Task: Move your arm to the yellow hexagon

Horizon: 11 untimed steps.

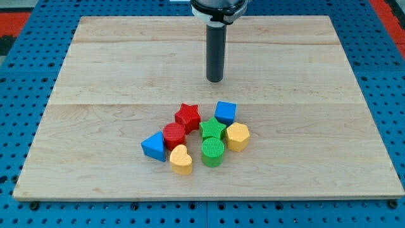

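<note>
While apart, my tip (215, 80) away from yellow hexagon (238, 136), bare, gripping nothing.

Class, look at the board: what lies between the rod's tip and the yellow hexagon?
In the camera view, bare wood fills part of the stretch from my tip to the yellow hexagon; only the blue cube sits on that line.
</note>
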Each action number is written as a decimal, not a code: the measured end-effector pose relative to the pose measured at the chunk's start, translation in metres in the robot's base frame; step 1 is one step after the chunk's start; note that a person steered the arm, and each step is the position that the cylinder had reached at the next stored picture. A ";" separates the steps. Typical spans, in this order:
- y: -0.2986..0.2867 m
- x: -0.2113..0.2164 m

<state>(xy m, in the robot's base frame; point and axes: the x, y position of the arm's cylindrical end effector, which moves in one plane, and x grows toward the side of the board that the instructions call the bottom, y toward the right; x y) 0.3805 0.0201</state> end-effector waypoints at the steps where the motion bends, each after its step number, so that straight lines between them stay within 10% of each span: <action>1: -0.002 0.000; 6: 0.034 -0.011; 8: 0.145 0.100; 9: 0.125 0.184; 11: 0.031 0.198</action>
